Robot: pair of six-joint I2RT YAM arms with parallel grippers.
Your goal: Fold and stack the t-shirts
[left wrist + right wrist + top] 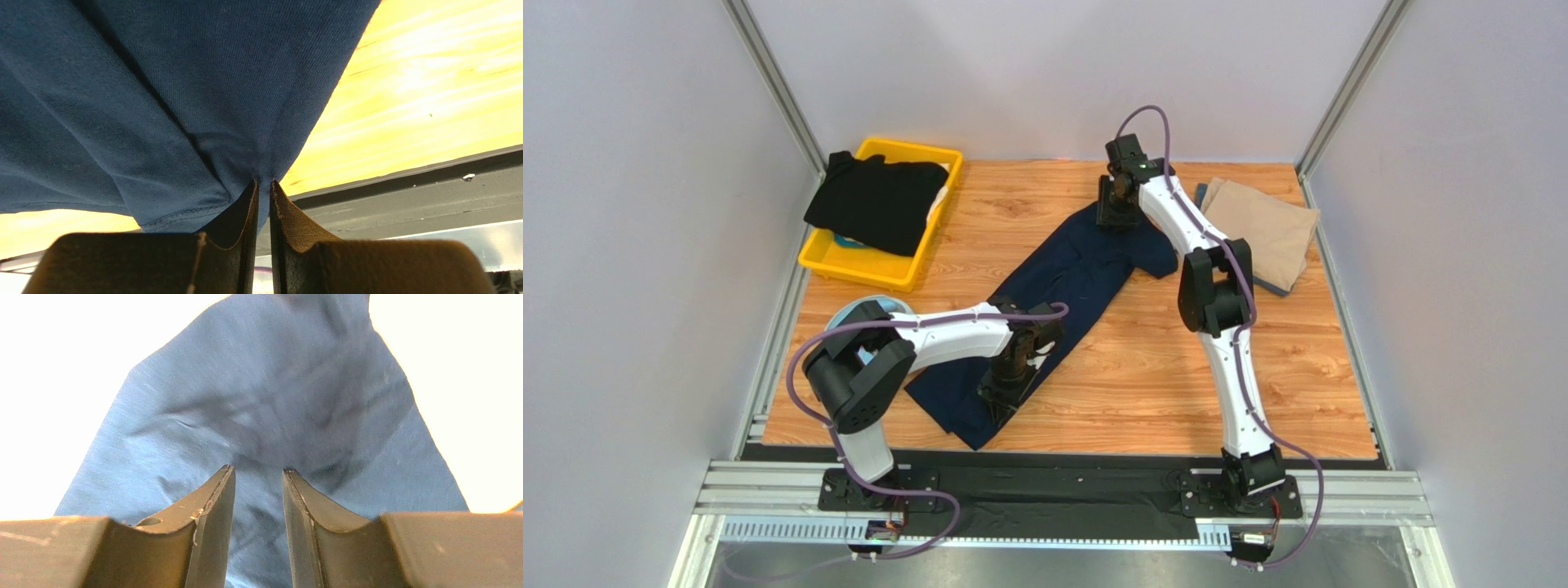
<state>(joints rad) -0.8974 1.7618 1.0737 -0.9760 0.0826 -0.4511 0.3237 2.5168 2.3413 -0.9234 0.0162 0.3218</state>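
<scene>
The navy t-shirt (1075, 276) is a soft, fine-ribbed knit, lying as a long, rumpled diagonal band across the pale, grained wooden table (1161, 368). It runs from one pincer to the other. At its near end the left pincer (264, 182) has its two dark, wedge-shaped fingers pressed almost together on a bunch of the cloth, and folds fan out from the pinch. A stitched hem curls just left of the fingertips.

At the far end the right pincer (258, 470) points down at the same shirt with its fingers spread. There is a plain gap between them, and creased blue fabric lies under and beyond the tips, looking washed-out against the bright table.

Just to the right of the right pincer lies the tan t-shirt (1265, 233), folded into a flat, smooth-edged slab. Well to its left, and beyond the left pincer, is a shallow rectangular yellow bin (836, 263) of glossy plastic. The black t-shirt (879, 196) is heaped in it, matte and loose, spilling over the rim on the left side.
</scene>
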